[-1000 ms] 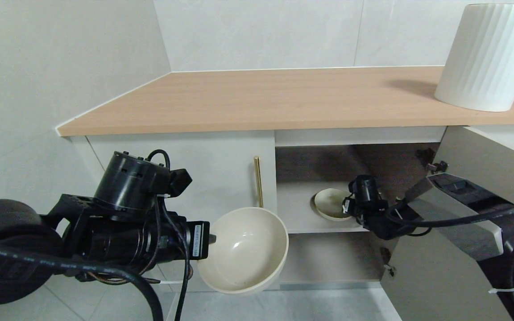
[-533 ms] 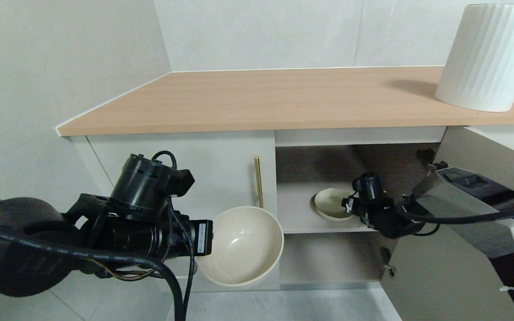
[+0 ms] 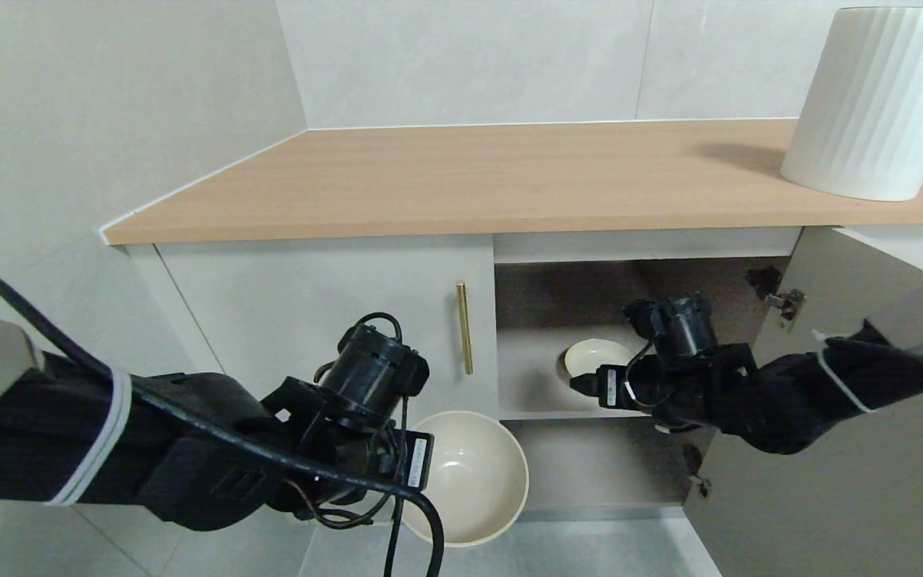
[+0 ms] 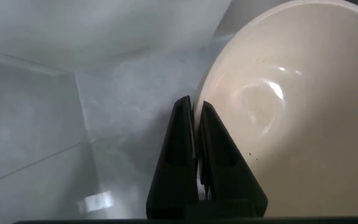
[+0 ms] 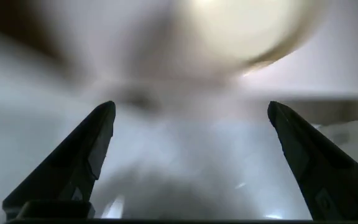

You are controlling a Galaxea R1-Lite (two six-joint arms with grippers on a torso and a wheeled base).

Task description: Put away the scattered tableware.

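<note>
Wood counter (image 3: 461, 176) tops a cabinet (image 3: 309, 296) whose right door (image 3: 822, 481) stands open; the left one is shut, with a brass handle (image 3: 462, 327). Left gripper (image 4: 194, 104) is clamped on the rim of a cream bowl (image 3: 473, 481), held low before the bottom compartment. Right gripper (image 5: 191, 109), jaws spread wide and empty, is drawing back in front of the shelf (image 3: 530, 385), away from a small dish (image 3: 599, 354) lying there. White ribbed vessel (image 3: 870, 104) stands on the counter's right end
</note>
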